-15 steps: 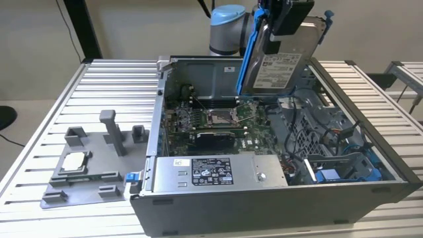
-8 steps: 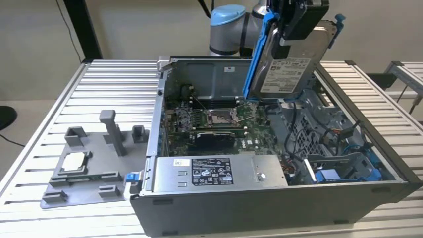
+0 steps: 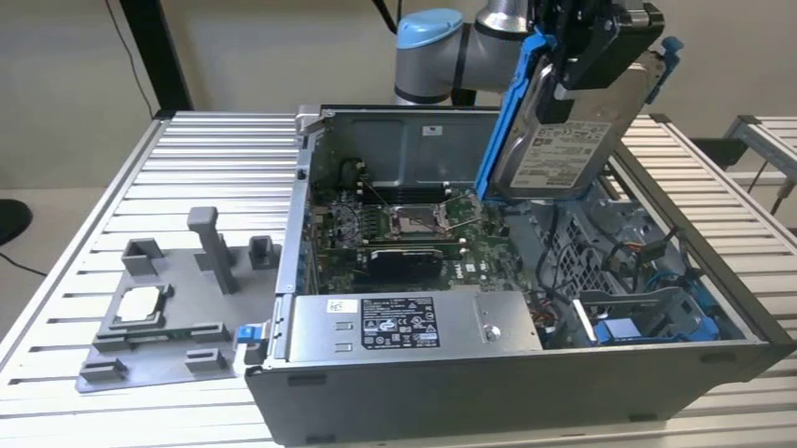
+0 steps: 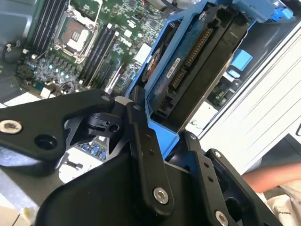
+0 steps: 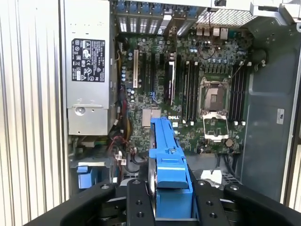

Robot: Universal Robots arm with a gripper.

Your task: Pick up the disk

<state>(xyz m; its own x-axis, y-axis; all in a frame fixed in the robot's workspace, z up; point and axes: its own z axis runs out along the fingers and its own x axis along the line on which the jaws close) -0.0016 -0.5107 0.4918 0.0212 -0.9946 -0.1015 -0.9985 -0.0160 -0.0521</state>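
Black fingers (image 5: 137, 207) of the gripper (image 3: 595, 65) clamp the disk (image 3: 561, 140) — silver metal, blue plastic frame — held upright above the open computer case (image 3: 524, 373), whose green motherboard (image 5: 188, 94) and grey power supply (image 3: 412, 322) lie exposed.

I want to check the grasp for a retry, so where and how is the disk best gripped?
Across its thickness at the top end, coming from above. The disk hangs upright over the open computer case, and the end effector is shut on it there, fingers pressing the broad faces either side.
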